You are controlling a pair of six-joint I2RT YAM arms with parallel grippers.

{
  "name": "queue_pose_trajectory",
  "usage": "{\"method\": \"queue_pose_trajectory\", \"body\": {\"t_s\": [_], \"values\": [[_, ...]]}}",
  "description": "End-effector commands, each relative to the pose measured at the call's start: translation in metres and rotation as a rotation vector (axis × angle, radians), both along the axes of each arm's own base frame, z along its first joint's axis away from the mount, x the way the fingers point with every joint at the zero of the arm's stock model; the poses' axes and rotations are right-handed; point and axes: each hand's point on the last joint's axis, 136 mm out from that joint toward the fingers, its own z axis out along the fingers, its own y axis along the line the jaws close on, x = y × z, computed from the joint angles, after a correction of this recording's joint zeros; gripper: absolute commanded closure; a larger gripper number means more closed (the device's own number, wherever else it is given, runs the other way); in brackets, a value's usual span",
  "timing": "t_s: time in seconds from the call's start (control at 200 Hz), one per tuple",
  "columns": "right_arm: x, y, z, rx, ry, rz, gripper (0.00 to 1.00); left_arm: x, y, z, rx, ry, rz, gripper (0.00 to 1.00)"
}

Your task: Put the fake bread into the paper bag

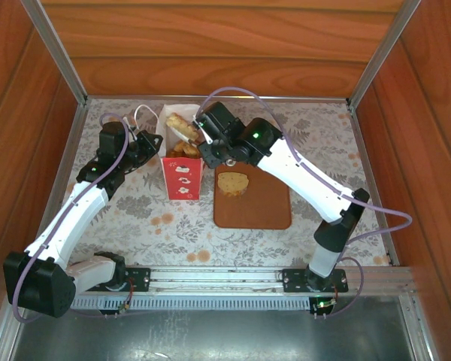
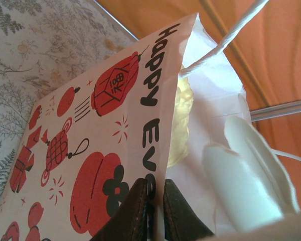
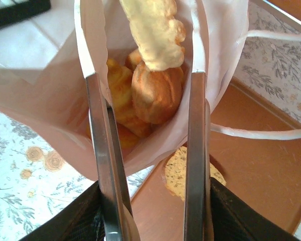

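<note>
The white paper bag [image 1: 182,171] with red prints stands upright left of the tray, its mouth open. Several golden pastries [image 3: 155,93] lie inside it, and a long pale pastry [image 3: 153,32] leans up out of the mouth. My right gripper [image 3: 142,20] is open; its fingers [image 3: 101,150] reach down into the bag on either side of the pale pastry without clasping it. A bread slice [image 1: 232,183] lies on the tray, also seen under the bag as the slice [image 3: 176,170]. My left gripper [image 2: 155,198] is shut on the bag's left wall [image 2: 105,150], at the rim.
The flat brown tray [image 1: 263,210] lies right of the bag. White cord handles [image 3: 261,133] hang over the tray side. Wooden walls with metal posts [image 1: 60,53] enclose the patterned tabletop [image 1: 150,226]. The right arm [image 1: 308,177] stretches across the tray's far corner.
</note>
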Motion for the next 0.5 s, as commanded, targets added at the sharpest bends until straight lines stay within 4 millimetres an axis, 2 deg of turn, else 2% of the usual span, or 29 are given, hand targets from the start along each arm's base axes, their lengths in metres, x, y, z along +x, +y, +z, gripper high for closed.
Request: {"method": "queue_pose_trajectory", "body": {"t_s": [0.0,0.13,0.25,0.35,0.495], "values": [[-0.015,-0.006,0.054,0.156,-0.077,0.038,0.48,-0.003,-0.001,0.010,-0.011,-0.024,0.002,0.86],[-0.026,-0.019,0.076,0.227,-0.108,0.039,0.48,-0.004,0.000,0.011,-0.011,-0.027,0.001,0.83],[-0.035,-0.045,0.092,0.254,-0.152,0.002,0.48,-0.005,0.001,0.018,-0.005,-0.046,0.002,0.77],[-0.040,-0.078,0.097,0.235,-0.191,-0.070,0.46,-0.008,0.005,0.027,0.019,-0.070,0.004,0.69],[-0.044,-0.137,0.088,0.172,-0.197,-0.233,0.44,-0.012,0.013,0.044,0.092,-0.136,0.011,0.45]]}}
